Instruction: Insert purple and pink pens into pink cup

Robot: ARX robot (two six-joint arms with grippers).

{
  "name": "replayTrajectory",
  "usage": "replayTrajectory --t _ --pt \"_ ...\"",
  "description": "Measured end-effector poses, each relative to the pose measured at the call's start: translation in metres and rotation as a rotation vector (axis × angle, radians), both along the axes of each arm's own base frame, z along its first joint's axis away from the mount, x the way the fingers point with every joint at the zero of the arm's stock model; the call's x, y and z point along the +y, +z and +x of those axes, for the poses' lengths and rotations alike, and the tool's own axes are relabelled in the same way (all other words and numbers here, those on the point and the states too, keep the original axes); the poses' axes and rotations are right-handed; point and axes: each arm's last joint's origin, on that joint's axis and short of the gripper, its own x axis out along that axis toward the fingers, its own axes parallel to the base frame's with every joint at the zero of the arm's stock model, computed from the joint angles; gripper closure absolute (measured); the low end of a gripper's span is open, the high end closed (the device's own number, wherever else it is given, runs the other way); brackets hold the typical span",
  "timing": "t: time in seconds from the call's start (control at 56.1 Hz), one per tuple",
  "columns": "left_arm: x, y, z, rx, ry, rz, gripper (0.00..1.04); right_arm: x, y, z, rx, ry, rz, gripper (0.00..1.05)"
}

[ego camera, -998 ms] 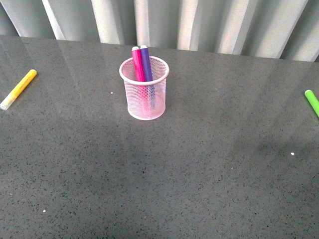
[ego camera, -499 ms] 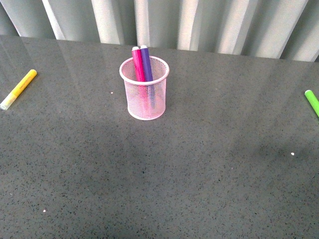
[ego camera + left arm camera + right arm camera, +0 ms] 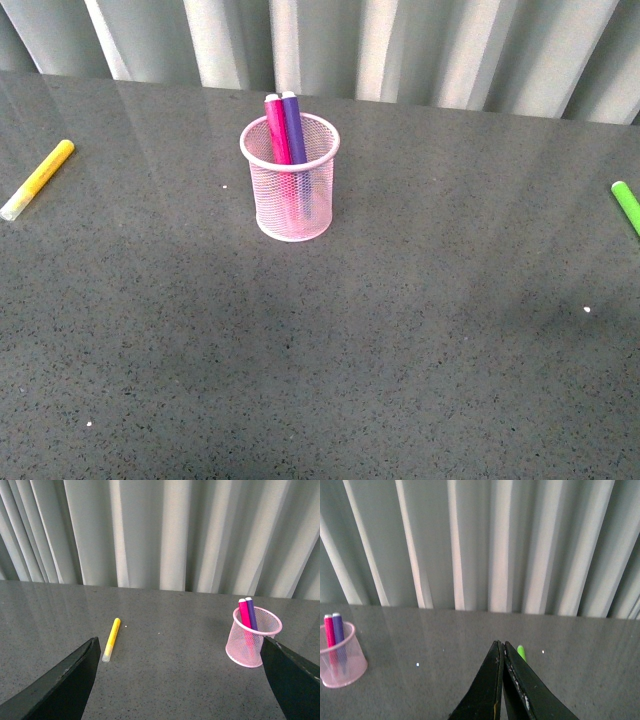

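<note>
Looking across the grey bench (image 3: pixel 400 350), you find the pink cup (image 3: pixel 290 190) standing upright. The pink pen (image 3: pixel 276 130) and purple pen (image 3: pixel 292 126) stand inside it, side by side. A yellow marker (image 3: pixel 38 178) lies well left of the cup, a green marker (image 3: pixel 626 204) well right. Your left fingers (image 3: pixel 75 680) are spread wide; your right fingers (image 3: pixel 496 690) are pressed together on nothing.

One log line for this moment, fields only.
pink pen, purple pen: in pink cup | left tool: open | right tool: shut, empty
</note>
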Motion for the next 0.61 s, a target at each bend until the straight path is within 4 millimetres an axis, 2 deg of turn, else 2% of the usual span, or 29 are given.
replayTrajectory --t 0.303,0.392,0.606 --pt "0.0000 0.0000 0.0000 0.000 0.000 0.000 0.07 0.0000 0.0006 -0.0056 -0.022 0.000 0.000 1.01" --pt "0.0000 0.0000 0.0000 0.000 0.000 0.000 0.07 0.0000 0.0006 -0.0056 -0.022 -0.001 0.000 0.82" --pt "0.0000 0.0000 0.0000 0.000 0.000 0.000 0.07 0.0000 0.0006 -0.0056 -0.022 0.000 0.000 0.46"
